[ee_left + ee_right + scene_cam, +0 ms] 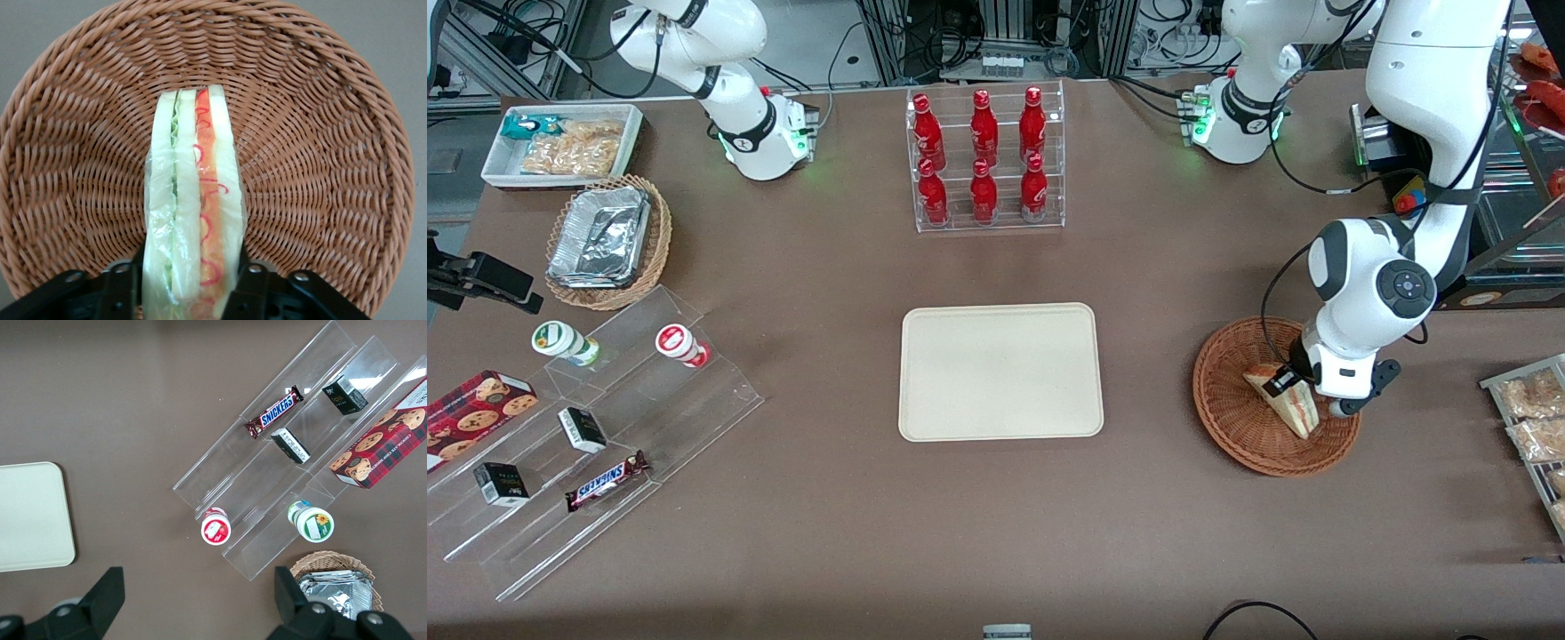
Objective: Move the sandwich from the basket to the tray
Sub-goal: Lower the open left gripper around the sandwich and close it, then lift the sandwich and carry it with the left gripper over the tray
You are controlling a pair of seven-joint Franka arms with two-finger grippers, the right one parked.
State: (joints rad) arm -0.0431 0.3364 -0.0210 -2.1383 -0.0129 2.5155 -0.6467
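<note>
Sandwich [192, 220] in basket [1232, 418], gripper [1294, 384] jaws clamping it

You have one sandwich [1288, 400] in one reddish basket [1227, 418], with the gripper [1303, 391] closed on it; one tray [1000, 372]; six red bottles [983, 151] in one rack; one tan basket [654, 249] of foil trays; two capped cups [565, 342]; one Snickers bar [607, 480]; one cookie box [471, 409].
</note>
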